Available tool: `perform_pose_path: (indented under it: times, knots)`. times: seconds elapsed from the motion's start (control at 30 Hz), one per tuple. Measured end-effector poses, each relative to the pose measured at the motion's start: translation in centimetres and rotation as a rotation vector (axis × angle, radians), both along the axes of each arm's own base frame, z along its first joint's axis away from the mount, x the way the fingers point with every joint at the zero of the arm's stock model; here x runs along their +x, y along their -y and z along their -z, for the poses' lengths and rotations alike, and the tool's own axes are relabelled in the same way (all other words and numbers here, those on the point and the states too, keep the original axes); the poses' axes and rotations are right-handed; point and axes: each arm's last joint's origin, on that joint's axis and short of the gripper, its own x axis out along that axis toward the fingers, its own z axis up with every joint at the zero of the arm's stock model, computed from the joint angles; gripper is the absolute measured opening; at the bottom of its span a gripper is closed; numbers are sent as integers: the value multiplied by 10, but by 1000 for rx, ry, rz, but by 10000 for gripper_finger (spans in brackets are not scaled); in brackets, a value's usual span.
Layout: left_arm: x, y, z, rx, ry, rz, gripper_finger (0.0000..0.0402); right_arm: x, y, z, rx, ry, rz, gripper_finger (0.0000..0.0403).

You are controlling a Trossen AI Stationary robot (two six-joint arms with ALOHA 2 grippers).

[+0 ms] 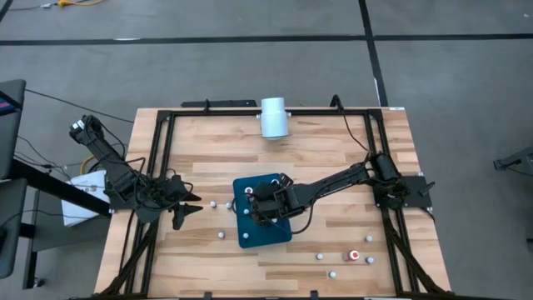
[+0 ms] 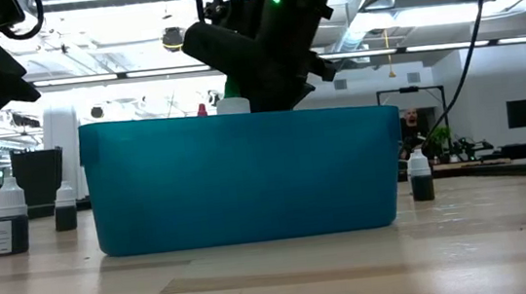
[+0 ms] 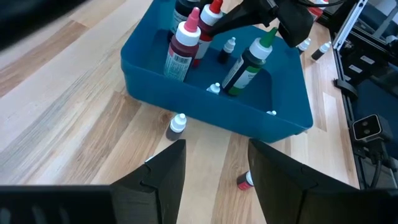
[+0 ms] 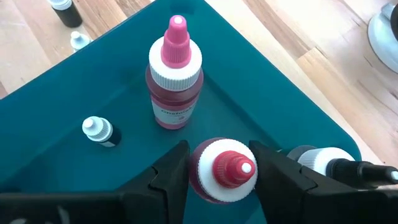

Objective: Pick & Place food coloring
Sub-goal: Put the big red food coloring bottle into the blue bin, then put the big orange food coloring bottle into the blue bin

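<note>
Over the middle of the picture, the right gripper [image 4: 217,163] is seen inside the teal tub [image 1: 250,237], its fingers closed on both sides of a red-capped bottle [image 4: 222,169], gripping it. A neighbouring bottle could be tipped if a finger brushes it on lifting. At middle left, the left gripper [image 3: 214,168] hangs half open, holding nothing. Four big bottles are counted in the tub: two red, one green [image 3: 249,62], one black. About seven small bottles [image 1: 353,255] are scattered on the table.

Bottles [image 4: 176,87] inside tray [image 4: 292,112]
</note>
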Motion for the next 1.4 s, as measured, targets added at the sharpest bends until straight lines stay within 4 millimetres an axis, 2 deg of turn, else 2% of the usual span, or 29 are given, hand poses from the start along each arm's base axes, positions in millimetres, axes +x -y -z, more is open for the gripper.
perform_pose_path:
  times: [0.3,0.63,0.77,1.03,1.27,1.4]
  knots:
    - [0,0,0,-1,1,0,165,0,1,0,0,0,2,151]
    - [0,0,0,-3,2,-1,165,0,1,0,-7,3,13,165]
    - [0,0,0,-4,2,-2,165,0,1,0,-8,1,12,187]
    - [0,0,0,-7,2,-3,165,-2,2,0,-13,-16,12,257]
    - [0,0,0,-6,3,-3,165,4,0,-19,-19,-2,-12,267]
    - [0,0,0,-6,2,-3,165,6,-5,-44,-19,35,-42,267]
